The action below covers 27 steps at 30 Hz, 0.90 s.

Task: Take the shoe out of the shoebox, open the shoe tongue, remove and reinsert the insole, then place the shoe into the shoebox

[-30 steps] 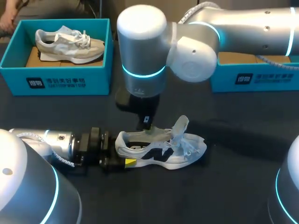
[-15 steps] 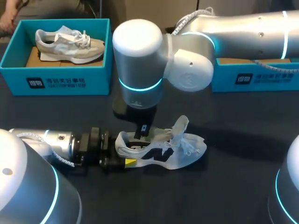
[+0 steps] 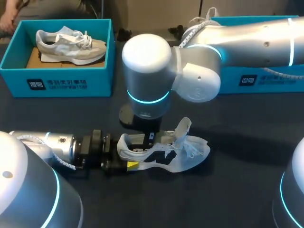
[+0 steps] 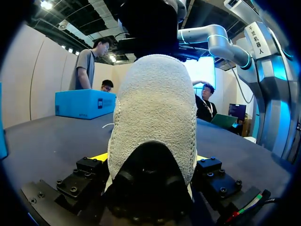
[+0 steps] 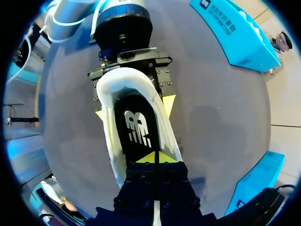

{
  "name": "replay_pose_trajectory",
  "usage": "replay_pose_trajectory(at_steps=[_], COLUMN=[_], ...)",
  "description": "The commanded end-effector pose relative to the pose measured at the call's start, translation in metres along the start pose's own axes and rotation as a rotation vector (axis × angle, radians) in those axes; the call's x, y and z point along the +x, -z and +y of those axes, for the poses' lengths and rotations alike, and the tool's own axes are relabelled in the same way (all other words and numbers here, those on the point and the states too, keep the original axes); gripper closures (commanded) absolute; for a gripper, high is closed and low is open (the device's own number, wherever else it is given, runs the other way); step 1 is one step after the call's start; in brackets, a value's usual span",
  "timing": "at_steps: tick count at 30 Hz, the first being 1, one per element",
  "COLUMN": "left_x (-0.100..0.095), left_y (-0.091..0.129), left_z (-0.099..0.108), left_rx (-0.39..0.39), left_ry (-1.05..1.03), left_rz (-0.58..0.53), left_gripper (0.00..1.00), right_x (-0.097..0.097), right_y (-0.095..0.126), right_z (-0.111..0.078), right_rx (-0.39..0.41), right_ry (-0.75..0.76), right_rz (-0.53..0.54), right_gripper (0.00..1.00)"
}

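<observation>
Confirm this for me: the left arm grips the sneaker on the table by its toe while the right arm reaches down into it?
Not quite: the left gripper holds the white sneaker by its heel, not its toe, as the head view shows. The right gripper does reach down into it.

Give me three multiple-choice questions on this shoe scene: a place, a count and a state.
1. Where is the right gripper? A over the shoebox B inside the shoe's opening C beside its toe
2. How many shoes in the head view? A one B two C three
3. The left gripper is A open, clear of the shoe B shut on the laces C shut on the heel
B: its yellow tips sit over the insole. B: one on the table, one in the shoebox. C: its fingers press the heel from both sides.
</observation>
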<state>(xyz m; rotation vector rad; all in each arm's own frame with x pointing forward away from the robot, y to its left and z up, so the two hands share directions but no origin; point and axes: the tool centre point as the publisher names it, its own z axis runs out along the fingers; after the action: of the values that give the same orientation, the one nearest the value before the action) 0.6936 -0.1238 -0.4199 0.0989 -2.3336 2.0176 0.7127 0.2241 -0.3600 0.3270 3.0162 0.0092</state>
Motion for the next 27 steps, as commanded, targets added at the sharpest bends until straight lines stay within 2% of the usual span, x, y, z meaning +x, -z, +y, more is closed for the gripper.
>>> replay_pose_trajectory(at_steps=[1,13,22,25,27], left_x=[0.000,0.000,0.000,0.000,0.000], left_y=[0.000,0.000,0.000,0.000,0.000], left_z=[0.001,0.001,0.001,0.001,0.001], left_rx=[0.000,0.000,0.000,0.000,0.000], left_ry=[0.000,0.000,0.000,0.000,0.000], left_rz=[-0.002,-0.002,-0.002,-0.002,-0.002], left_gripper=[1.00,1.00,1.00,1.00,1.00], right_x=[0.006,0.011,0.003,0.000,-0.001], right_y=[-0.008,-0.018,-0.019,-0.022,-0.024], right_z=[0.006,-0.009,-0.023,-0.024,-0.025], right_rx=[0.012,0.001,0.004,0.008,0.010], right_ry=[0.005,-0.031,-0.030,-0.017,-0.016], right_rz=[-0.009,-0.074,-0.081,-0.074,-0.071], right_gripper=[1.00,1.00,1.00,0.86,0.80])
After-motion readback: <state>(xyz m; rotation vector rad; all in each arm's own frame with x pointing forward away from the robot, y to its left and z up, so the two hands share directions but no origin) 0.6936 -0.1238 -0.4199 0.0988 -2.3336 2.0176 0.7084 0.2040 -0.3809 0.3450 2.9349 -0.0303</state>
